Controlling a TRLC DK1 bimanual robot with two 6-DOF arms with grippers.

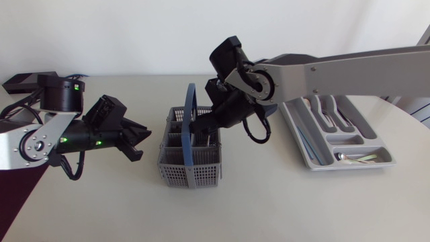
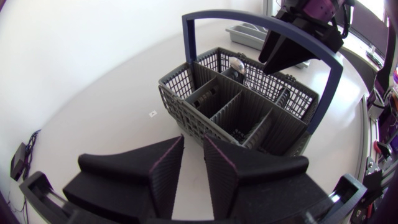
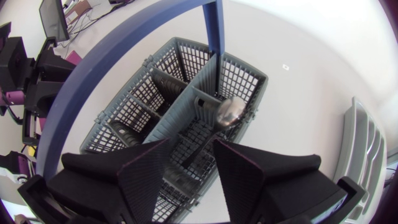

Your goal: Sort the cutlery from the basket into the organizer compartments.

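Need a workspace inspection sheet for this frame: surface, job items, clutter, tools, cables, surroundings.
Surface: white table, no spills seen.
Job's things: grey basket with a blue handle at mid-table, a spoon standing in it; grey organizer to its right, some cutlery already in its compartments.
Clutter: black box behind the left arm.
Grippers: left tool open, beside the basket; right tool open over the basket, spoon ahead of it, not gripped.
Cables: black loop hanging at the right wrist; black cables under the left arm.
Surroundings: white wall behind the table, a monitor and other equipment off the table.
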